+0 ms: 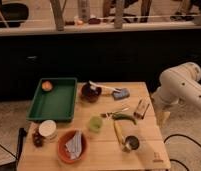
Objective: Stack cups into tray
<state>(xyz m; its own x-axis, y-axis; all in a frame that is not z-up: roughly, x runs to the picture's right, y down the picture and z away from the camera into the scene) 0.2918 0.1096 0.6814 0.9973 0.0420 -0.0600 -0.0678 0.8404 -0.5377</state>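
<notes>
The pale green cup (95,123) stands upright near the middle of the wooden table. The silver metal cup (130,143) with a dark inside stands near the front right, beside a banana. The dark green tray (54,106) lies at the table's left, with a small orange fruit (47,85) in its far left corner. My white arm comes in from the right, and its gripper (162,118) hangs by the table's right edge, well apart from both cups and the tray.
A maroon bowl (90,92) and a blue sponge (121,93) lie at the back. A green pepper (124,117), a banana (118,131) and a small box (141,108) lie right of centre. An orange bowl (72,146) and a white round container (47,129) stand front left.
</notes>
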